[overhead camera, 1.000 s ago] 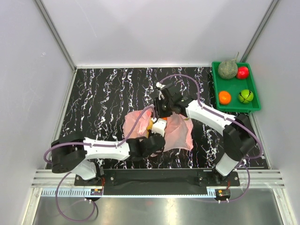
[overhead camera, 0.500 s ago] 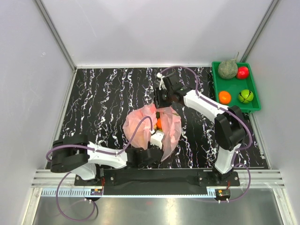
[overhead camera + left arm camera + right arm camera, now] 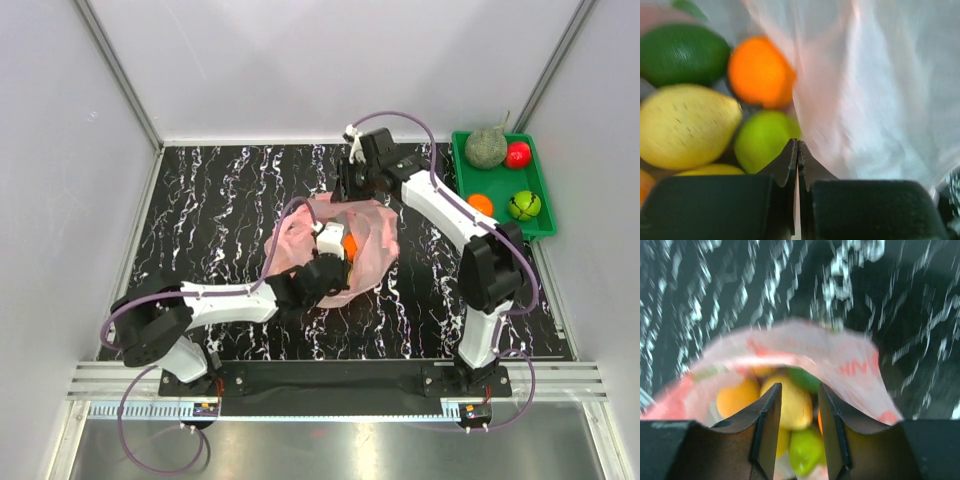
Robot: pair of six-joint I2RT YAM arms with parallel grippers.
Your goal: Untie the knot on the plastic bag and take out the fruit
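Observation:
The pink plastic bag [image 3: 372, 252] lies mid-table with its mouth open; no knot shows. My left gripper [image 3: 331, 240] is shut on a thin fold of the bag's film [image 3: 870, 90] and holds that edge up. Its wrist view shows fruit inside: a dark green one [image 3: 682, 52], an orange one [image 3: 760, 70], a yellow one [image 3: 687, 125] and a lime-green one [image 3: 765, 140]. My right gripper [image 3: 354, 188] hovers open over the bag's far rim [image 3: 840, 355], jaws [image 3: 800, 387] apart and empty, above a yellow fruit [image 3: 795, 407] and a green fruit [image 3: 805, 452].
A green tray [image 3: 538, 228] at the back right holds a netted melon [image 3: 486, 147], a red fruit [image 3: 517, 154], an orange [image 3: 480, 207] and a green fruit [image 3: 523, 205]. The black marbled table [image 3: 220, 210] has white walls on three sides.
My left gripper has moved away from the near edge, carrying the bag's edge farther back. My right gripper has drawn back toward the far side. The bag has shifted back and now gapes open.

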